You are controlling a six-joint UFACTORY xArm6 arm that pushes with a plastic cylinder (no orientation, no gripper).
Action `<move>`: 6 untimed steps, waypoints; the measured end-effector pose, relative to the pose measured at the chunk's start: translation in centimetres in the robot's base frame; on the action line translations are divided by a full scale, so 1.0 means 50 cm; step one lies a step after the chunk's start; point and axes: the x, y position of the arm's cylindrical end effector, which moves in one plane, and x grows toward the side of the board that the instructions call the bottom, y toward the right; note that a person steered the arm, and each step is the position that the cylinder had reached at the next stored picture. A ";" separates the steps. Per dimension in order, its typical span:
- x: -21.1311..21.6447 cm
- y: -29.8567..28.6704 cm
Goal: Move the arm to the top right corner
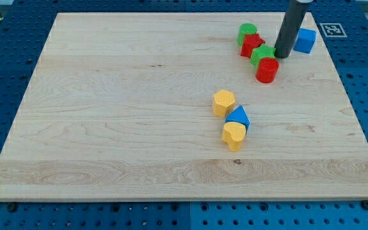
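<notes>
My dark rod comes down from the view's top right, and my tip (pixel 282 55) rests on the wooden board (pixel 126 115) near its top right corner. The tip stands between a blue cube (pixel 305 40) on its right and a green block (pixel 262 54) just to its left, close to or touching the green one. A red cylinder (pixel 267 70) lies just below-left of the tip. A red block (pixel 252 45) and a green cylinder (pixel 248 31) lie further left.
Near the board's middle lie a yellow hexagonal block (pixel 223 102), a blue triangular block (pixel 238 117) and a yellow heart-shaped block (pixel 234 135), in a line. A blue pegboard table surrounds the board. A marker tag (pixel 332 29) sits at the top right.
</notes>
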 end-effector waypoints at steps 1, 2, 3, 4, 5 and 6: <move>-0.008 -0.009; -0.026 -0.018; -0.065 -0.019; -0.086 -0.019; -0.120 -0.019; -0.164 -0.014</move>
